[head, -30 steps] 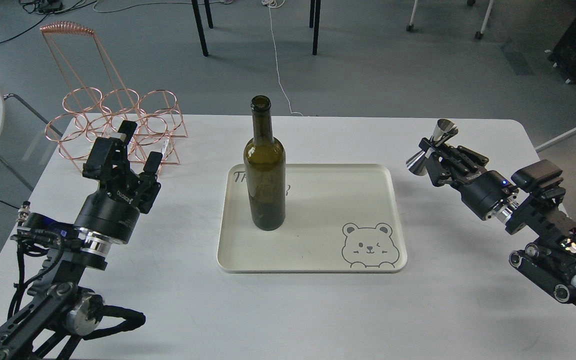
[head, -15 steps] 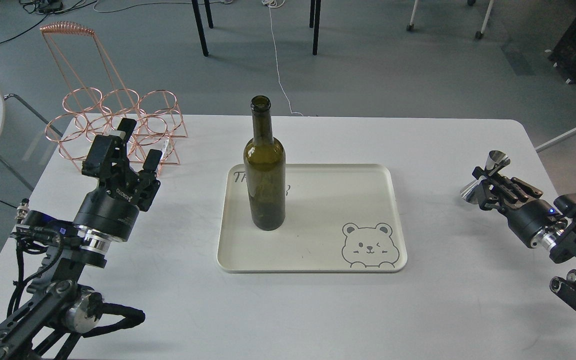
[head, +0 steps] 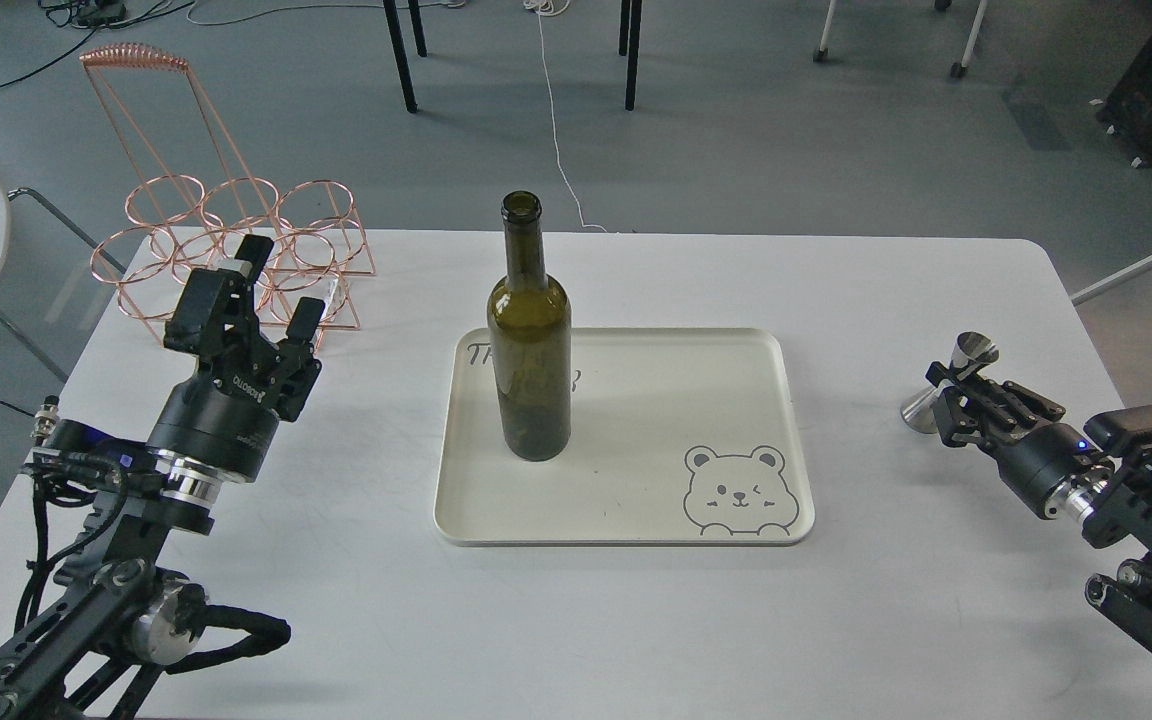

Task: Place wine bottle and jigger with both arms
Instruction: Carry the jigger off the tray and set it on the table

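Observation:
The dark olive-green wine bottle [head: 530,330] stands upright on the left part of the cream tray [head: 656,400], free of both grippers. My left gripper [head: 251,295] is open and empty, held above the table left of the tray, near the copper rack. My right gripper [head: 946,395] is shut on the waist of the silver jigger [head: 948,382], which is upright with its lower cone at or just above the table surface near the right edge, well right of the tray.
A copper wire bottle rack [head: 226,240] stands at the table's back left, just behind my left gripper. The tray has a bear drawing [head: 741,492] in its front right corner. Chair and table legs stand on the floor beyond the white table [head: 596,620].
My right arm has drawn back and down to the right with the jigger, from raised near the tray's right side to low by the table's right edge. The left arm barely moved.

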Available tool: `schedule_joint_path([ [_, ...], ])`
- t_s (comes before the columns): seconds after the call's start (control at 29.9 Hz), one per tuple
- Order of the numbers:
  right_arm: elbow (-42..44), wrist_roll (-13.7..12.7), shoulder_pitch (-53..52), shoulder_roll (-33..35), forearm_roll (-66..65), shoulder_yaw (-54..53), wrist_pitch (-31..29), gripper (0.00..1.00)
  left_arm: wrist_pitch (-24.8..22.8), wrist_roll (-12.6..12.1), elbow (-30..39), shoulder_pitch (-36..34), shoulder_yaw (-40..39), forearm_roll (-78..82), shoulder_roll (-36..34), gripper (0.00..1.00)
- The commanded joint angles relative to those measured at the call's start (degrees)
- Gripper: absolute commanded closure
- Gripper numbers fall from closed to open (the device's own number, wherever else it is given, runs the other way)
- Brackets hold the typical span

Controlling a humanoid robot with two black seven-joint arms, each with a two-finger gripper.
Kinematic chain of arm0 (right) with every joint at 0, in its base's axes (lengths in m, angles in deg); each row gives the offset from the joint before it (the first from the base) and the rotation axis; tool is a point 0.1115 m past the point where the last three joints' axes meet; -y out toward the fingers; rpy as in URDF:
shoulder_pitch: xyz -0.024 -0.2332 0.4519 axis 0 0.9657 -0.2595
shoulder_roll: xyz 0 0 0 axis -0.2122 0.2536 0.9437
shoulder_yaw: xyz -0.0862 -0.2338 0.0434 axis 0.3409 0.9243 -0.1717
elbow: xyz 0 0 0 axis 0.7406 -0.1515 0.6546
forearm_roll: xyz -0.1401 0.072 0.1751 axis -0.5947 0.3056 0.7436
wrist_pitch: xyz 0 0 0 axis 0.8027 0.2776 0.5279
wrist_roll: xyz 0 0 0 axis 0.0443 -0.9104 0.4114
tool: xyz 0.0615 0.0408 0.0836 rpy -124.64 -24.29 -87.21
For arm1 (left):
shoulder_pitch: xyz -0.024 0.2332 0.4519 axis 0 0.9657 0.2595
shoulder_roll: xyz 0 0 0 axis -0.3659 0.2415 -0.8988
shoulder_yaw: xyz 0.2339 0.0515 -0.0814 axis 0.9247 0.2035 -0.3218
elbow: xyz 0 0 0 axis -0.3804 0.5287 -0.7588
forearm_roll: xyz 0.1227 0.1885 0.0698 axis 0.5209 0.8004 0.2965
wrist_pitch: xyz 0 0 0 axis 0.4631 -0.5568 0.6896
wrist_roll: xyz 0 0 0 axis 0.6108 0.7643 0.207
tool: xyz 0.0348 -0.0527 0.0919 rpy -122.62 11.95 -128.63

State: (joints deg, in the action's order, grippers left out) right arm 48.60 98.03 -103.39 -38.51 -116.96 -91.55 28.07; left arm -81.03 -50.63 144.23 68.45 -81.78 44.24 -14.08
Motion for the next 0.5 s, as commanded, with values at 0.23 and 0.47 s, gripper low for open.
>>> schedule_joint_path([
  [0.23,-0.3,0.0,-0.4,0.5,0.1,0.2,0.0,0.27,-0.1,0.0,0.0,0.0,0.0,0.0,0.1,0.02],
  [0.47,-4.9,0.0,1.6,5.4,0.7,0.5,0.0,0.05,-0.1,0.0,0.0,0.0,-0.1,0.0,0.0,0.02],
])
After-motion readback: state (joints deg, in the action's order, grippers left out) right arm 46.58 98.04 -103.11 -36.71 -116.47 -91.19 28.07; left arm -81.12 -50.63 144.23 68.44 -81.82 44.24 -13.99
